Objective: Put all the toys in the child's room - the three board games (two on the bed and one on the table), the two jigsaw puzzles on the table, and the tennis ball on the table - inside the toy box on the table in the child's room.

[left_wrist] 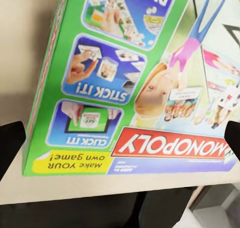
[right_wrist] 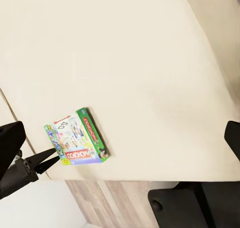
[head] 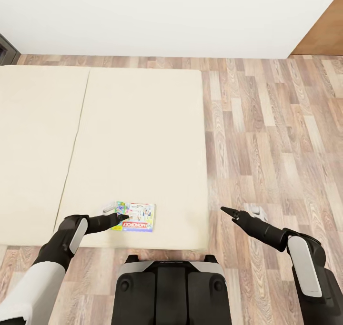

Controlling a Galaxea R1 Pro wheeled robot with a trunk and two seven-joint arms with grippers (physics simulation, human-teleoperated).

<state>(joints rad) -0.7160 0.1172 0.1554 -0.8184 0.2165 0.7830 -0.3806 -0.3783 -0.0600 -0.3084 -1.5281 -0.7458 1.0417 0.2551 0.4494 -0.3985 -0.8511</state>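
Note:
A Monopoly board game box [head: 136, 217], green-edged with a red title strip, lies flat on the cream bed [head: 143, 134] near its front edge. My left gripper [head: 123, 216] is open at the box's left side, its fingers [left_wrist: 10, 144] spread wide with the box lid [left_wrist: 135, 87] close in front of them. In the right wrist view the box [right_wrist: 80, 138] lies with the left gripper's tips [right_wrist: 49, 157] at its edge. My right gripper [head: 225, 211] hangs open over the wood floor to the right of the bed, holding nothing.
The bed has a second cream section [head: 38, 144] on the left. Wood floor [head: 276, 139] runs along the bed's right side up to a white wall [head: 166, 15]. A brown wooden panel [head: 326, 30] stands at the far right. My base [head: 171, 287] is against the bed's front edge.

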